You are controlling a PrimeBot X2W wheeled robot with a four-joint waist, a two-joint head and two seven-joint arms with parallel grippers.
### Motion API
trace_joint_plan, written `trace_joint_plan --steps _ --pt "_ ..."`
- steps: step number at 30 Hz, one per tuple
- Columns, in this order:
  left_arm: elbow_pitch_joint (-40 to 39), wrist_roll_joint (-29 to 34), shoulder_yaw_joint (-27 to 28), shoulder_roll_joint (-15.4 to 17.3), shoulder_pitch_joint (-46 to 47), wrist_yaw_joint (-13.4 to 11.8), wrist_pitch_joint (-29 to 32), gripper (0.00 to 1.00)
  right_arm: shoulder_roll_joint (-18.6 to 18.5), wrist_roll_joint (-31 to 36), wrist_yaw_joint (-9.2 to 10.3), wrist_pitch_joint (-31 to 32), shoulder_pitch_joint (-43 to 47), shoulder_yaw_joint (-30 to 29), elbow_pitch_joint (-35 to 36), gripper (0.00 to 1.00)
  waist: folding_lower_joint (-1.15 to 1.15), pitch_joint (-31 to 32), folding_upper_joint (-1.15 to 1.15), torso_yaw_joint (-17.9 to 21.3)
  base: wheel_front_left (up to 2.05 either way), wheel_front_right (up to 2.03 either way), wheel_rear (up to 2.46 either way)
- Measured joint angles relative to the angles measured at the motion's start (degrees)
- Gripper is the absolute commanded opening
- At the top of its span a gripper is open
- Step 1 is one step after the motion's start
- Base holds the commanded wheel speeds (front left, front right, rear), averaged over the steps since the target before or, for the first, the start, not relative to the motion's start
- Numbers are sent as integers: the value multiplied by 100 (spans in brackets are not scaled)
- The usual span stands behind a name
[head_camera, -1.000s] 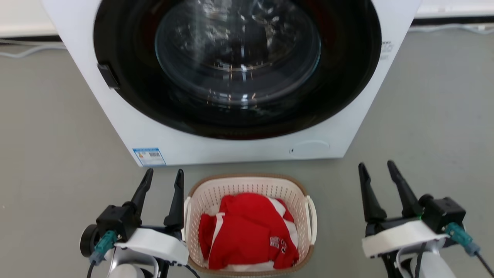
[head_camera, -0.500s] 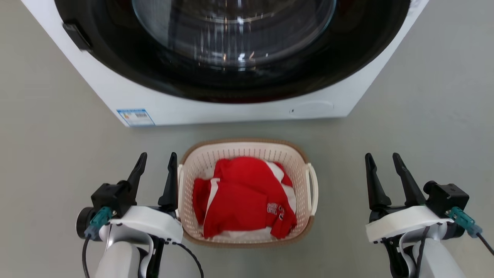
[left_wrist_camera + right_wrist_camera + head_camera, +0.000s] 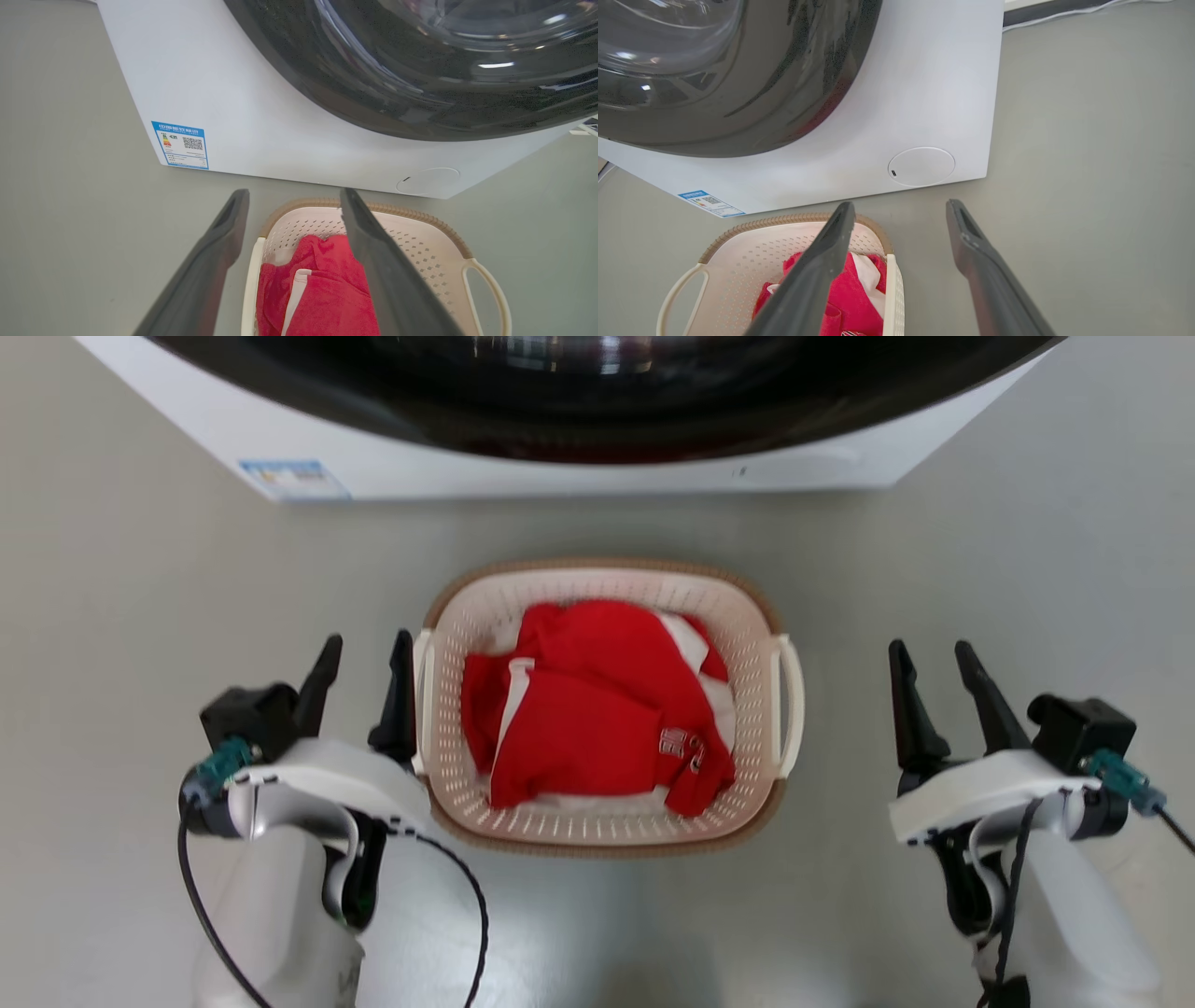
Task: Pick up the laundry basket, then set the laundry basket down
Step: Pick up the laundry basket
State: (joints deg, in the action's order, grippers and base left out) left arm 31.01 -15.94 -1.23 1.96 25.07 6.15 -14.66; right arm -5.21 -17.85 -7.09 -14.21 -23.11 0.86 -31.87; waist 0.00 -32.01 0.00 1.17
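Cream-white with a brown rim, the laundry basket (image 3: pixel 597 586) sits on the grey floor (image 3: pixel 140 616) just in front of the washing machine (image 3: pixel 560 476), with red clothes (image 3: pixel 597 719) heaped inside. Over the last second my head view has tipped downward. The machine's dark door (image 3: pixel 597 392) has slid nearly out of the top, and the basket now lies mid-picture. That is the camera dropping as I bend, not the basket moving.

Measured against the basket, both tools have come lower. The left tool (image 3: pixel 367 653) is just beside the left handle (image 3: pixel 422 700), and the right tool (image 3: pixel 929 658) is well apart from the right handle (image 3: pixel 787 705). Both are spread open and hold nothing.

I judge the pickup has not begun. Bending seems to be bringing me down toward the handles, and the right side has the wider gap to close before any lift.
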Motion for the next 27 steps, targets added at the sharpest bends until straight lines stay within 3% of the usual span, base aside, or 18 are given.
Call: trace_joint_plan --steps 12,27 --pt "1034 -23 52 -16 918 76 -3 100 -136 -289 -3 0 -725 461 -746 100 0 -970 0 -252 0 0 0" --pt "1937 -327 -642 -31 1827 100 -3 100 -205 -450 -3 0 -1503 791 -1321 100 0 -1864 0 -379 0 0 0"
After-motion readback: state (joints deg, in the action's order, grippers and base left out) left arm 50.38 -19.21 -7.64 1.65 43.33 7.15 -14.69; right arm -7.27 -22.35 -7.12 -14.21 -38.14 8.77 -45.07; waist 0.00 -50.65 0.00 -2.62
